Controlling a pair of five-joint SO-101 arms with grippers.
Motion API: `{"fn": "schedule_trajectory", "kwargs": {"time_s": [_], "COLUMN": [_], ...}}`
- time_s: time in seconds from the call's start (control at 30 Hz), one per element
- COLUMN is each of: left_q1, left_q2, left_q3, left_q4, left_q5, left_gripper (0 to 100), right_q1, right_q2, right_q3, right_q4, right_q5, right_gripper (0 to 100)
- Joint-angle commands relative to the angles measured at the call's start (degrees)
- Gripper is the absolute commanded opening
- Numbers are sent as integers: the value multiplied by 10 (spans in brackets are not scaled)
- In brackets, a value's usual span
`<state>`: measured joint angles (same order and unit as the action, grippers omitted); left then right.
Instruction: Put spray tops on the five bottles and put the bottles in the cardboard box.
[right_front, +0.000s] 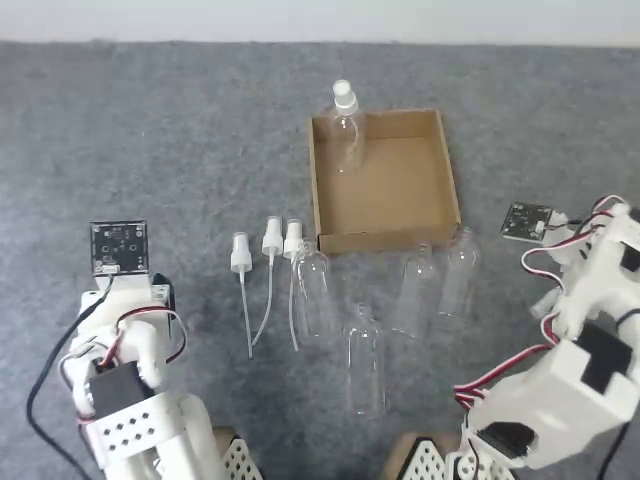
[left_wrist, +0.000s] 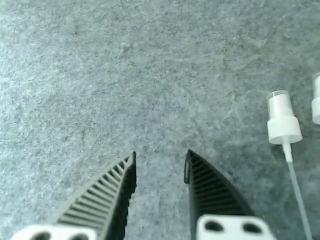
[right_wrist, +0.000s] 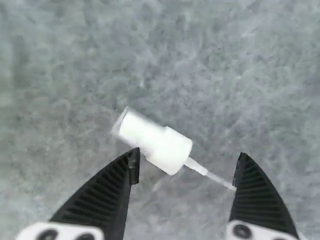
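The cardboard box (right_front: 440, 160) lies at the back middle of the grey carpet. A clear bottle with a white spray top (right_front: 347, 125) stands in its far left corner. Several topless clear bottles (right_front: 313, 285) (right_front: 365, 360) (right_front: 417, 285) (right_front: 459, 270) rest in front of the box. Three spray tops (right_front: 241, 255) (right_front: 272, 238) (right_front: 293, 240) lie to their left. My left gripper (left_wrist: 160, 160) is open over bare carpet, with one spray top (left_wrist: 283, 125) off to its side. My right gripper (right_wrist: 189, 160) is open, and another spray top (right_wrist: 155, 142) lies between its fingers, ungripped.
The left arm (right_front: 125, 370) sits at the front left and the right arm (right_front: 580, 370) at the front right. A small circuit board (right_front: 528, 222) hangs near the right arm, with red and black wires beside it. Bare carpet stretches at the left and behind the box.
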<state>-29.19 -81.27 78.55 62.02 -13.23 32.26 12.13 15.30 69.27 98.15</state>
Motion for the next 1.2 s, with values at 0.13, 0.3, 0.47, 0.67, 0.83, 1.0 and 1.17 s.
{"fn": "schedule_trajectory", "kwargs": {"time_s": [0.13, 0.3, 0.47, 0.67, 0.83, 1.0, 1.17], "left_q1": [0, 0, 0, 0, 1, 1, 1], "left_q2": [-8, -8, -8, -11, -11, -11, -11], "left_q3": [-2, -2, 0, 0, 7, 35, 52], "left_q4": [-2, -2, -2, -2, -3, -36, -53], "left_q5": [-3, -3, -3, -2, -1, 28, 29], "left_gripper": [145, 145, 145, 145, 145, 145, 145], "right_q1": [-4, -4, -14, -112, -262, -472, -643], "right_q2": [30, 36, 0, -73, -127, -152, -116], "right_q3": [-3, -5, -34, -141, -245, -343, -398], "right_q4": [-20, -21, -11, 127, 275, 333, 320], "right_q5": [-6, -119, -249, -497, -651, -816, -985], "right_gripper": [206, 58, 45, 45, 46, 49, 49]}}
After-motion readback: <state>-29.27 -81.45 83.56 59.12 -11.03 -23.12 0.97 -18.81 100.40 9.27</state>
